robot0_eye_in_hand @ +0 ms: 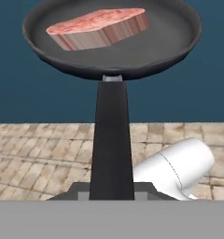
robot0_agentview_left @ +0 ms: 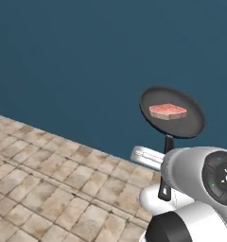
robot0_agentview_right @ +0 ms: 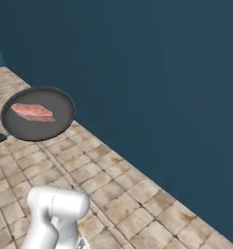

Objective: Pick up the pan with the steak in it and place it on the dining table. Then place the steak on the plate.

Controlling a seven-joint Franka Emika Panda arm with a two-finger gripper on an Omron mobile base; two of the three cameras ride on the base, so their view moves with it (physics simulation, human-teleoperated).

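The gripper (robot0_eye_in_hand: 111, 189) is closed on the handle of the pan (robot0_eye_in_hand: 111, 39). The handle points straight up the frame, and the steak (robot0_eye_in_hand: 99, 28) lies in the pan at the top.

A floor (robot0_agentview_left: 49, 179) of beige-brown stone tiles is seen below, bounded along its far edge by a dark blue wall (robot0_agentview_left: 87, 56). Nothing is seen lying on it.

Matt black pan (robot0_eye_in_hand: 179, 42); marbled raw steak (robot0_eye_in_hand: 100, 28); rough stone-tiled floor (robot0_agentview_left: 49, 189); glossy white arm (robot0_agentview_left: 191, 165)
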